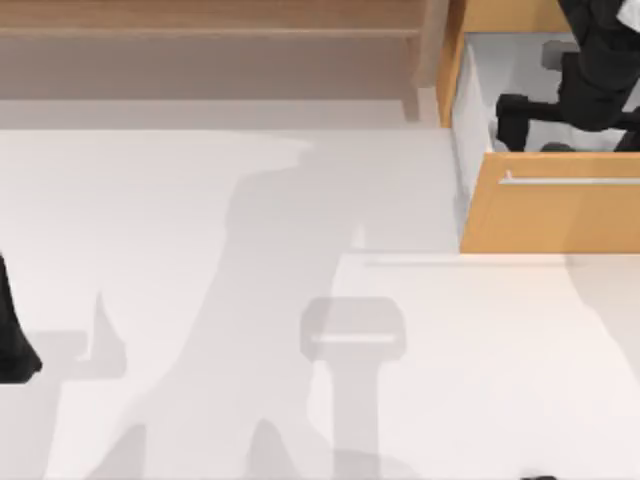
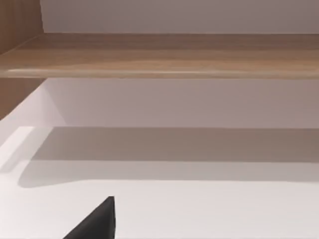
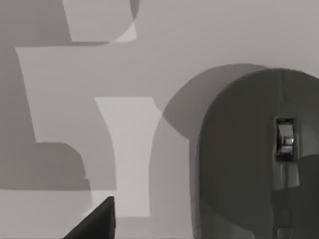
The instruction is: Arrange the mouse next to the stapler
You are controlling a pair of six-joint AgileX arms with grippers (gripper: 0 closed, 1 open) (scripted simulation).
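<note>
White table (image 1: pixel 200 300) under wooden shelf (image 1: pixel 200 20); orange drawer (image 1: pixel 550 215) stood open at right. Mouse (image 3: pixel 254 159) lay on drawer floor, scroll wheel (image 3: pixel 284 138) up, close beneath right wrist camera. Right gripper (image 1: pixel 520 115) hung inside drawer just beside mouse; whether it was released or clenched, could not tell. Left arm (image 1: pixel 15 340) parked at left edge. Judged step: reaching for mouse. Next move: centre over mouse, close, lift clear of drawer wall. Stapler unseen.
</note>
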